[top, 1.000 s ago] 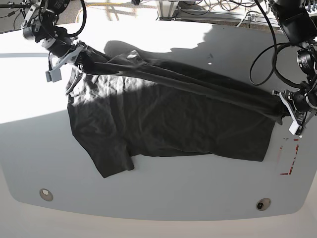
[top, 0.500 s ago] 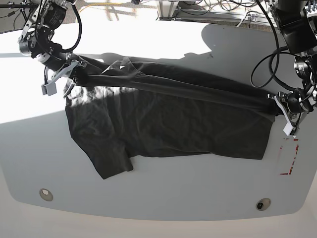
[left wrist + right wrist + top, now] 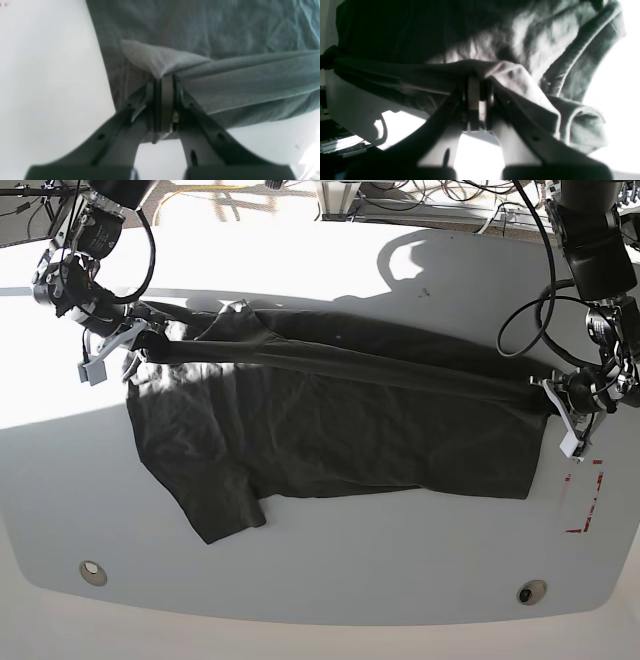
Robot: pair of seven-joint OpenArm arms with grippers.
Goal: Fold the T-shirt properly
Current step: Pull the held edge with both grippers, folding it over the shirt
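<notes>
Two end effectors clamp the T-shirt [image 3: 330, 430]: left end effector [image 3: 556, 402] and right end effector [image 3: 130, 340] stretch one edge taut above the desk [image 3: 320, 580], rest lying flat. Risk: uneven pull slips cloth, skewing fold.

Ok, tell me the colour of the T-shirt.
The T-shirt is plain dark charcoal, nearly black. The base view shows it best.
</notes>
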